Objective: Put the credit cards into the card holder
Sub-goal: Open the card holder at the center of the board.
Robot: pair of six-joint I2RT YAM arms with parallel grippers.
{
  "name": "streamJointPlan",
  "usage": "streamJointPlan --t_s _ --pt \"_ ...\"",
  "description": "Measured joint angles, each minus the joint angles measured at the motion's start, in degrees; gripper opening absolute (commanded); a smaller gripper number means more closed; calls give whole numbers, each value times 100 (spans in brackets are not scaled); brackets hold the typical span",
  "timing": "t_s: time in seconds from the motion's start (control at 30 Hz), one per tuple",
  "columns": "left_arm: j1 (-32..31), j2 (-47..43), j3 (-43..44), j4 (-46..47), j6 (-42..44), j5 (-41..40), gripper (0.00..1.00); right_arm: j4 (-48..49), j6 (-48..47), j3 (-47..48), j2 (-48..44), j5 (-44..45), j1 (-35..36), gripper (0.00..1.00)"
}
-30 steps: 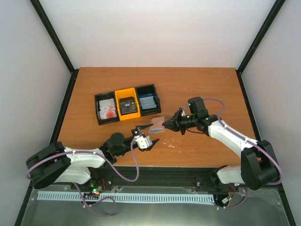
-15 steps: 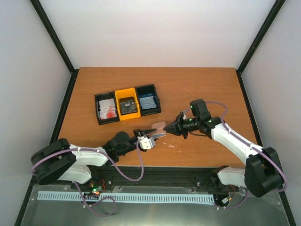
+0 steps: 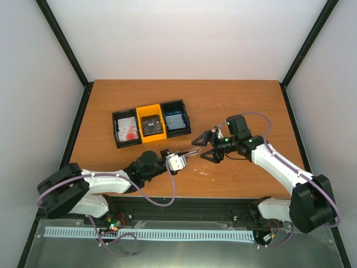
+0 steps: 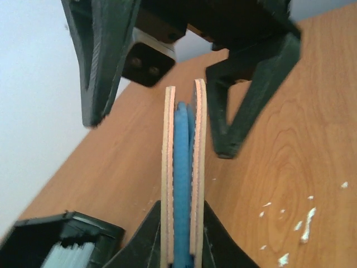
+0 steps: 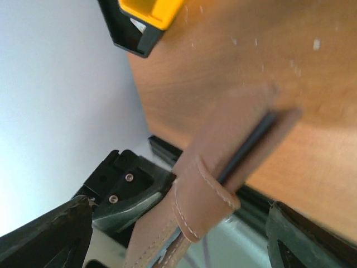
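1. Card holder (image 4: 167,167), a tan leather sleeve, is pinched edge-up between the closed left fingers (image 4: 220,248), over the middle of the tabletop (image 3: 240,106).
2. A blue card (image 4: 181,184) sits in its slot, between the two stitched walls.
3. The right fingers (image 3: 202,138) are spread wide, one on each side of the sleeve's far end and gripping nothing. From the left wrist view they look clear of the leather.
4. Further back and to the left, a three-compartment tray (image 3: 148,108) stands on the tabletop, close to both grippers. It has white cards with red blotches (image 3: 129,131) in the left bin, dark cards (image 3: 150,125) in the yellow middle bin and blue cards (image 3: 175,120) in the right bin.
5. Small white flecks (image 4: 304,215) dot the wood beside the sleeve.
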Motion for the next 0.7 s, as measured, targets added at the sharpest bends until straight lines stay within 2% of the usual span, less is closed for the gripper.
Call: streamJointPlan --t_s 0.17,0.37,0.53,0.63,0.7 --pt "476 -708 120 -925 -1331 673 4 175 -1567 225 -203 450 -79 92" --pt "1491 -1001 1058 -2227 -3110 1958 5 1561 -2955 -402 -1322 365 -48 94" --pt "2107 -1012 1486 -2850 -4013 3340 9 1698 -4096 -282 -977 378 208 92" --pt "2365 -1019 1766 -3440 -4118 4168 11 1659 -4518 -210 -732 317 278 85" --pt "2496 -1019 2006 -3836 -4103 4603 14 1598 -4750 -109 -608 225 315 72"
